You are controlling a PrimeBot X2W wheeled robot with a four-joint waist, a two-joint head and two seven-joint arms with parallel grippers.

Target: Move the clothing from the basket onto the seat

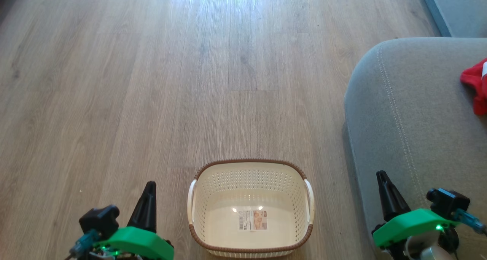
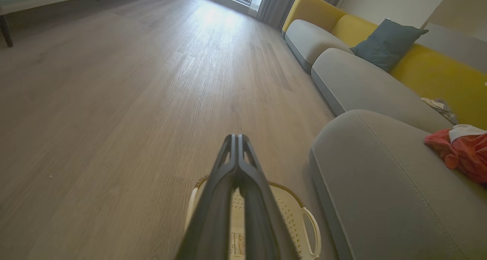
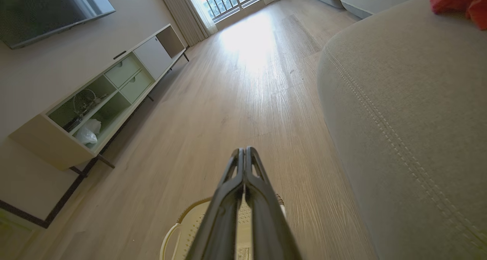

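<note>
The basket [image 1: 249,161] stands on the wooden floor [image 1: 152,81]. Its cream bottom is bare and the paper label [image 1: 252,219] on it is plainly visible. To the left of the basket, near its white handle, the left end effector [image 1: 151,184] points forward with its two dark fingers pressed together, gripping nothing. To the right of the basket, over the edge of the grey seat [image 1: 418,130], the right end effector [image 1: 381,174] is also fully closed, with nothing between its fingers. The seat is near the basket on its right side, with a strip of floor between them. The clothing [image 1: 475,85], red with a white part, lies on the seat, well apart from the basket, far to its right and beyond it. In the right wrist view, a low TV cabinet [image 3: 95,100] stands against the wall, across the floor from the basket.
</note>
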